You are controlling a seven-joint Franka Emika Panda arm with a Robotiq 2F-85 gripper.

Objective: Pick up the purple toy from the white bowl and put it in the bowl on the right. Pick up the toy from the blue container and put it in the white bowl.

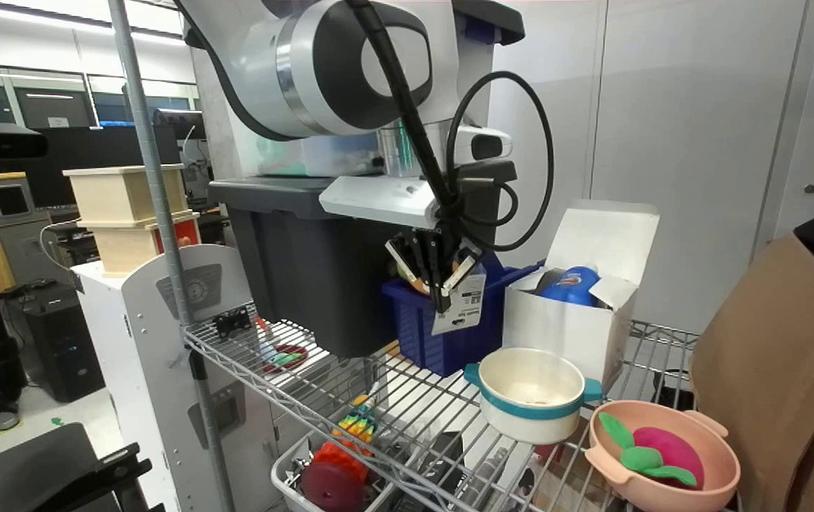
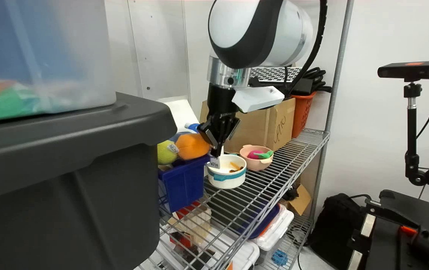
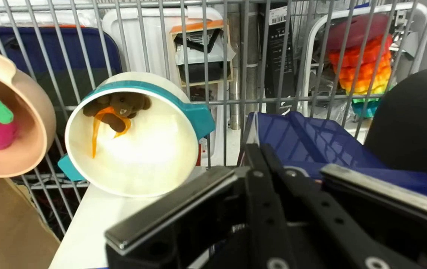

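Over the rim of the blue container (image 1: 418,338), the gripper (image 3: 261,146) has its fingers closed right together, no toy between them; whether they nip the white tag (image 1: 464,306) beside their tips, I cannot tell. The yellow and orange toy (image 2: 192,147) sits in the container, standing proud of its rim; the purple toy (image 1: 674,451) lies in the peach-pink bowl (image 1: 638,491). Lifting now would likely leave the toy behind, or tug it by that tag, if joined, until it slips. A brown plush (image 3: 124,106) takes up part of the white bowl (image 1: 535,427), so a second toy could roll out. The dark grey tote (image 1: 293,263) and white box (image 1: 553,327) crowd either side; the freer way seems up, then across, clear of the open front of the wire shelf (image 1: 307,414)
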